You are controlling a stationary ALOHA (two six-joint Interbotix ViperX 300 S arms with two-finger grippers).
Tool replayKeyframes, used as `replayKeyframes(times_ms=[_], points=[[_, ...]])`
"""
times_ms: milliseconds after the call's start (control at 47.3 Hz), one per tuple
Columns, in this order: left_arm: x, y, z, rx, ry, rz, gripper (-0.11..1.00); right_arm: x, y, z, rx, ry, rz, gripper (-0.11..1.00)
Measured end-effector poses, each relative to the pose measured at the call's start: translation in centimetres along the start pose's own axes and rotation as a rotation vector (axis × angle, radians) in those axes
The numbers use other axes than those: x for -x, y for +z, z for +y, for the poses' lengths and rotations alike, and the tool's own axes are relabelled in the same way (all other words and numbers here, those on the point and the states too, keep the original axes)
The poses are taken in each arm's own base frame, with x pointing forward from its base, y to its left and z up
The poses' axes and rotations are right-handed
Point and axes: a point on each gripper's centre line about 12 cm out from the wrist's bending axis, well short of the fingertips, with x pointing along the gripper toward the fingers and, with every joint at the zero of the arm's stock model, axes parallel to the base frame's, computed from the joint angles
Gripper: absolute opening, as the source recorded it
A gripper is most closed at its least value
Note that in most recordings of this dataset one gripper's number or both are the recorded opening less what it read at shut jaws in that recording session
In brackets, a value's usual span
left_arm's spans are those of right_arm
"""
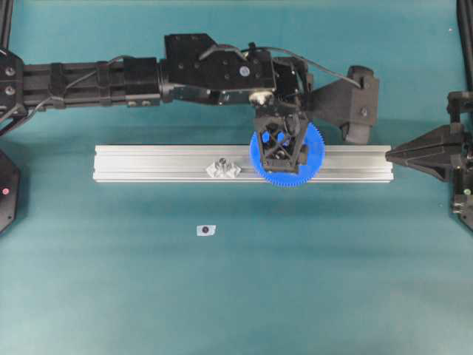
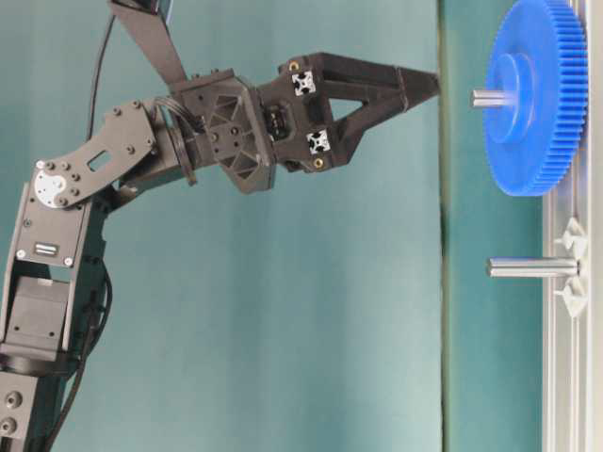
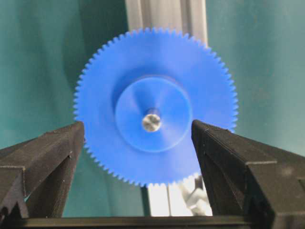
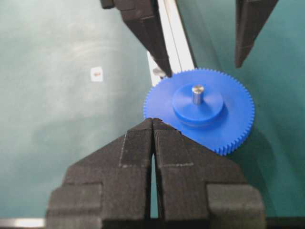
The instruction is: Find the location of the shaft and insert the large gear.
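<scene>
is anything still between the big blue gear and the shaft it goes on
Nothing visible. The large gear already sits on the shaft, whose tip pokes through the hub. The left gripper is open above it.

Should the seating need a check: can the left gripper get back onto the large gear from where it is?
Probably yes. The left gripper is open right above the large gear, its fingers either side of the hub, nothing between. The right gripper is shut off to the side.

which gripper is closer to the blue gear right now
Left. The left gripper hovers open directly over the large gear, jaws clear of it; the right gripper sits shut off to its side.
</scene>
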Motion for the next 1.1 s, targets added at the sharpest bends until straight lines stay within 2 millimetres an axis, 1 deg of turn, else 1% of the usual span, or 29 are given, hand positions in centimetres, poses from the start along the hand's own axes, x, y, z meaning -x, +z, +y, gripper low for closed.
replayKeyframes(times_ms=[63, 148, 211, 296, 465, 571, 824, 972, 1099], points=[[0.2, 0.1, -0.2, -0.004, -0.001, -0.004, 0.86, 0.0, 0.0, 0.0, 0.000, 0.000, -0.002, -0.02], [1.0, 0.4, -0.5, -0.003, 0.000, -0.019, 0.86, 0.0, 0.0, 0.0, 0.000, 0.000, -0.002, -0.02], [2.0, 0.5, -0.4, -0.003, 0.005, -0.035, 0.86, 0.0, 0.0, 0.0, 0.000, 0.000, -0.002, -0.02], [3.0, 0.3, -0.4, 0.000, 0.009, -0.049, 0.86, 0.0, 0.0, 0.0, 0.000, 0.000, -0.002, -0.02], [4.2, -0.2, -0.6, 0.006, 0.014, -0.073, 0.86, 0.0, 0.0, 0.0, 0.002, 0.002, -0.001, -0.02], [5.2, -0.4, -0.6, 0.026, 0.024, -0.118, 0.86, 0.0, 0.0, 0.0, 0.000, 0.002, -0.001, -0.02], [8.0, -2.0, -1.0, 0.063, 0.044, -0.223, 0.86, 0.0, 0.0, 0.0, 0.000, 0.000, -0.002, -0.02], [8.8, -3.4, -1.3, 0.090, 0.044, -0.239, 0.86, 0.0, 0.0, 0.0, 0.000, 0.002, -0.001, -0.02], [9.8, -4.1, -1.5, 0.099, 0.049, -0.272, 0.86, 0.0, -0.2, 0.0, 0.000, 0.000, 0.003, -0.02]])
